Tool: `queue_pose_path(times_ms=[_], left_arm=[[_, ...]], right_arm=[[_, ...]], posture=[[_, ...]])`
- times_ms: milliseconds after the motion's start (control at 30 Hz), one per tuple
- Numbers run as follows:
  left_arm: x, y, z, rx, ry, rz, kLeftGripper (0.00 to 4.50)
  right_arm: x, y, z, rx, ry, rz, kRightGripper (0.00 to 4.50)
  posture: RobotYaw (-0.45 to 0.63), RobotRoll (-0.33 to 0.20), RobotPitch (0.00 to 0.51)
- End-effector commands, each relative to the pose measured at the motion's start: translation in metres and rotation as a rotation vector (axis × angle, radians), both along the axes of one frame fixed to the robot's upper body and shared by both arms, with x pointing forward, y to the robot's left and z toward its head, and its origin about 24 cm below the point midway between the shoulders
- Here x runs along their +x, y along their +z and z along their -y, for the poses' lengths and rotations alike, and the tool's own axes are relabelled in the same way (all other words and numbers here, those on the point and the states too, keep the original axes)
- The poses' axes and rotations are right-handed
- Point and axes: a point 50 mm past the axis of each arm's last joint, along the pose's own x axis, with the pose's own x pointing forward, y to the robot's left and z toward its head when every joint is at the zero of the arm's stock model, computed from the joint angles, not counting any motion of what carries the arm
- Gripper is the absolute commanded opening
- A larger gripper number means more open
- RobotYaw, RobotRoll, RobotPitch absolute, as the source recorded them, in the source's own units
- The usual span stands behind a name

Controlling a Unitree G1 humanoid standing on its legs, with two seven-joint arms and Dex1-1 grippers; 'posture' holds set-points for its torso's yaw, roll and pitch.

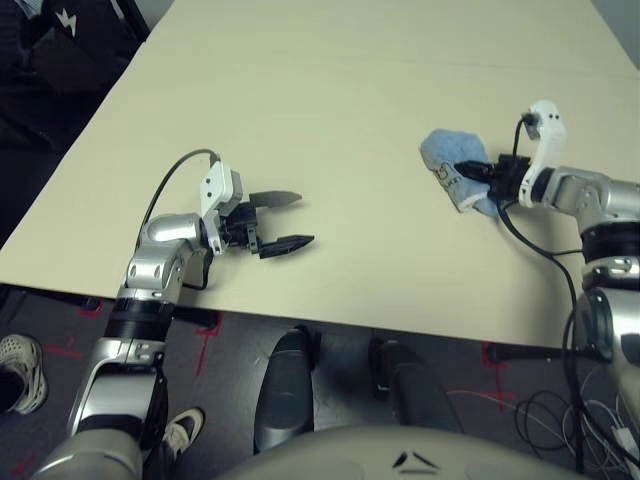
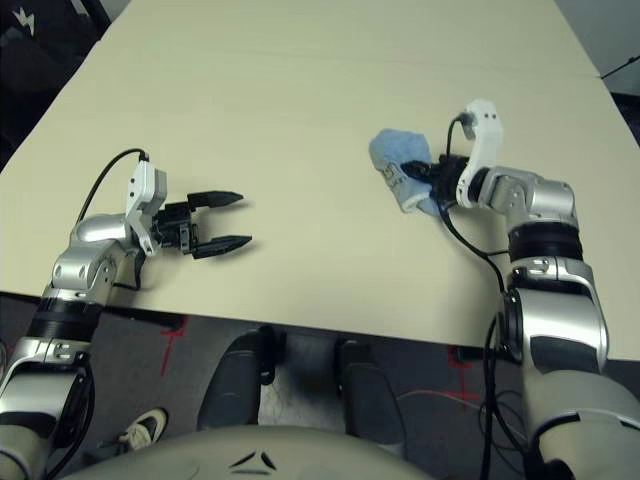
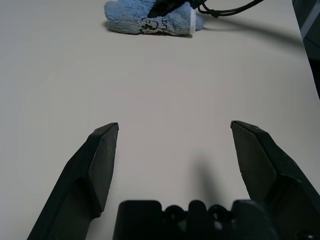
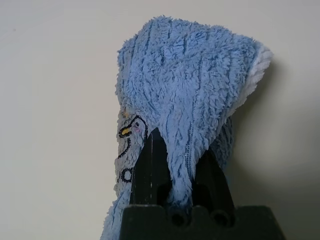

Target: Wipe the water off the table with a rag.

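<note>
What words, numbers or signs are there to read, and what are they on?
Blue rag: dark letters beside a little picture, too small and folded to read.
Black cloth-like thing: a white zigzag sign, no letters.
Floor: red marks, no words.
I can't read any numbers.

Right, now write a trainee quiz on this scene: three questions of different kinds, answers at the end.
1. True or false: the left gripper is shut on the rag.
2. Which colour is the rag's edge strip: (a) red, (b) white, (c) green?
3. Fill in the blank: the fold of cloth is pinched between the two fingers of the ____ gripper.

Key: 1. False; it stands open over the table. 2. b. 3. right.
</note>
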Motion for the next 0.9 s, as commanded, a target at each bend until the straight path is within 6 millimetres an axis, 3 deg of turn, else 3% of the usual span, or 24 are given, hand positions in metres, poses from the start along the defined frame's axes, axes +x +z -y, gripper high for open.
queue_pose_path(times_ms=[33,400,633,900], left_arm=[[0.0,-0.003,0.002,0.014,-0.017,-0.006,4.5],[0.001,-0.005,0.004,0.012,-0.019,-0.006,4.5],[0.003,-0.006,0.004,0.014,-0.021,-0.003,4.5],[0.005,-0.007,0.005,0.01,-0.024,-0.002,4.5]], right_arm=[[-0.016,-0.016,0.024,-0.054,-0.1,-0.102,0.12],[-0.03,-0.006,0.046,-0.061,-0.169,-0.079,0.12],[-0.017,0.033,0.049,0.081,-0.245,0.117,0.12],[-0.019,0.069,0.084,0.032,-0.385,0.226,0.12]], posture=[[0.08,0.0,0.22],[0.08,0.0,0.22],[0.06,0.0,0.207],[0.05,0.0,0.201]])
